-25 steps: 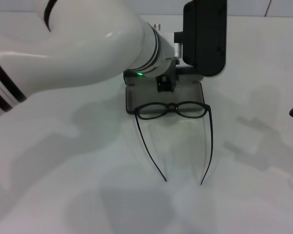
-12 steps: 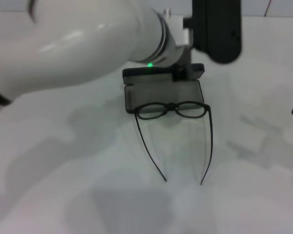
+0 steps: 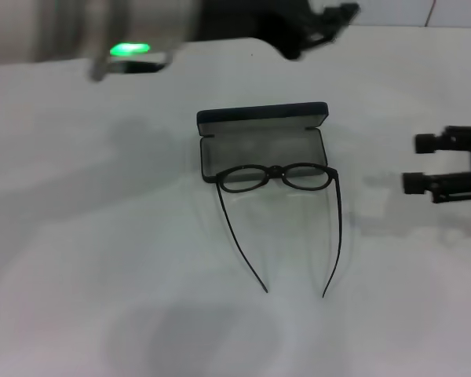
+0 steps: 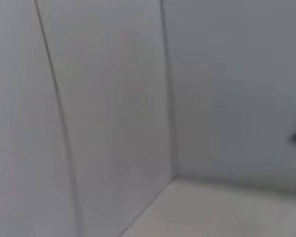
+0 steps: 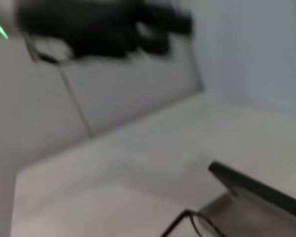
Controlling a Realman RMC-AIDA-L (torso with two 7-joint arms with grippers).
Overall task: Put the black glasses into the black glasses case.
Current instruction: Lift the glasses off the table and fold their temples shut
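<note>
The black glasses case (image 3: pixel 261 145) lies open at the table's middle, lid standing at the back. The black glasses (image 3: pixel 275 176) rest with their front frame on the case's near edge, temple arms unfolded and stretched over the table toward me. My right gripper (image 3: pixel 418 163) is open and empty, right of the case and apart from it. My left gripper (image 3: pixel 310 27) is a blurred dark shape high at the back, above and beyond the case. The right wrist view shows the case lid (image 5: pixel 259 190), a lens of the glasses (image 5: pixel 193 223) and the left arm (image 5: pixel 103 29) blurred beyond.
The white table (image 3: pixel 102 259) spreads wide on all sides of the case. A green light (image 3: pixel 129 49) glows on my left arm at the top. The left wrist view shows grey panelled walls and a corner of the table.
My left arm has lifted off the case and swung up and back, uncovering it. My right gripper has moved in from the right edge toward the case. Glasses and case have not moved.
</note>
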